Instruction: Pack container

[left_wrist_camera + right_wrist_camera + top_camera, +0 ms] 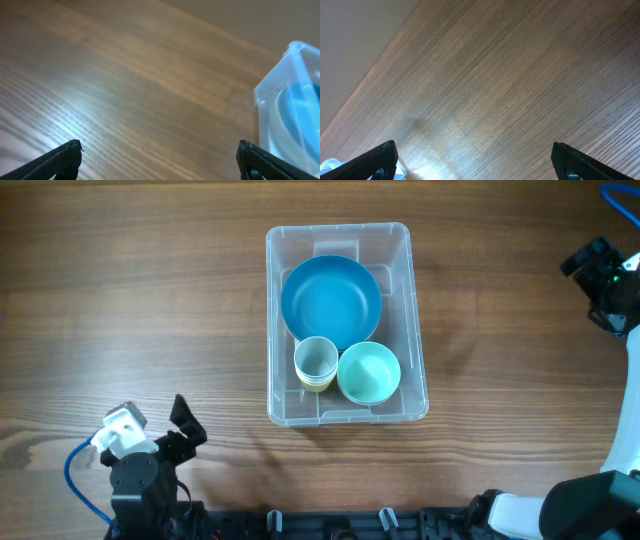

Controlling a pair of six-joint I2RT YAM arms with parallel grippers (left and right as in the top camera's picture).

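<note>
Left gripper (157, 156) is seen at the near table (120, 300) edge, jaws spread wide, nothing held. Container (275, 330) is placed mid-table. Pale cup (316, 363) and mint bowl (369, 373) are packed side by side at its near end, blue bowl (331, 302) behind them. Right gripper (472, 156) is seen far right, jaws wide, empty.

Table (130, 290): brown wood, grain running left to right.
On the table: one clear rectangular container (340, 228), standing upright near the middle, long sides running front to back.
</note>
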